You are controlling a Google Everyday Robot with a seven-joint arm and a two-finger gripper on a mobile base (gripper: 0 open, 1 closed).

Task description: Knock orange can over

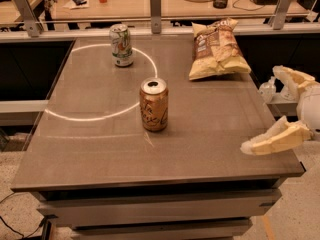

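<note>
Orange can (153,105) stands upright; gripper (261,110) beside table (215,129) edge.

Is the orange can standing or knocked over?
Upright: the orange can stands on its base, silver top up. The tool is at the table's right edge, clear of the can.

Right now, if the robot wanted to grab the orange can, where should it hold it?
Probably around the middle of the orange can, coming from its right side. It stands upright, so its straight round wall faces sideways for the fingers to close across. The gripper hangs open by the table's right edge, on that same side.
</note>
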